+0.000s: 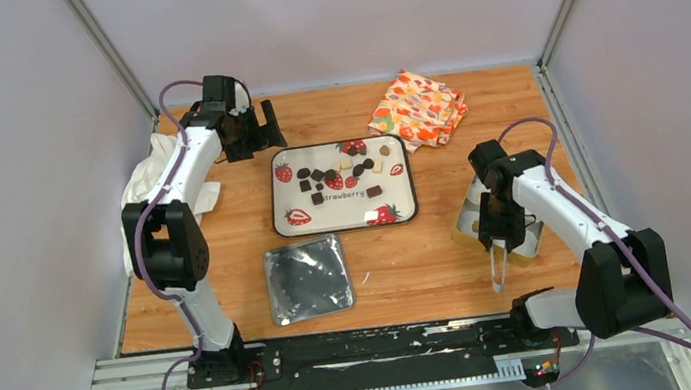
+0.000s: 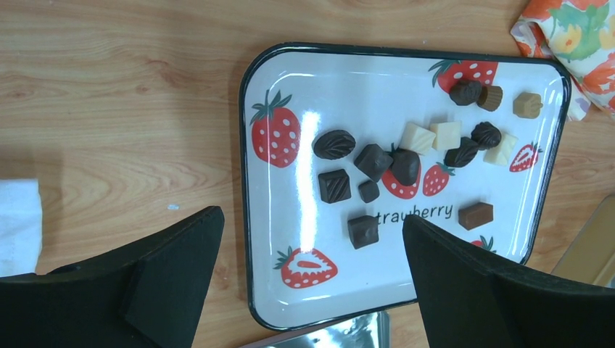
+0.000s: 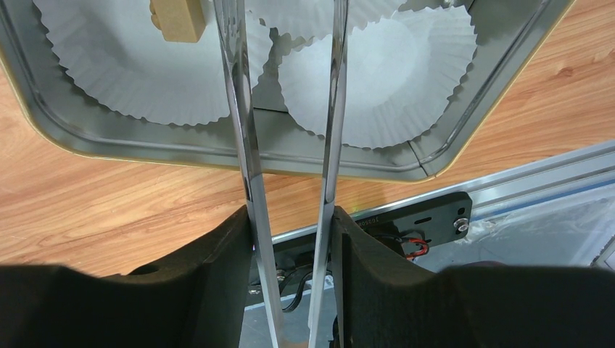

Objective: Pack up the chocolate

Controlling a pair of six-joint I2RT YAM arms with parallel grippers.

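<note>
The chocolate lies scattered across the far half of the strawberry-printed tray at the middle of the table. The left gripper hovers above the tray's far-left corner with its fingers spread wide apart and holding nothing, the pieces just to its right and nearer. At the right, well apart from the tray, the right gripper is clamped on metal tongs whose arms reach over a tin lined with white paper cups. One tan piece sits in the left cup, just left of the tongs.
</note>
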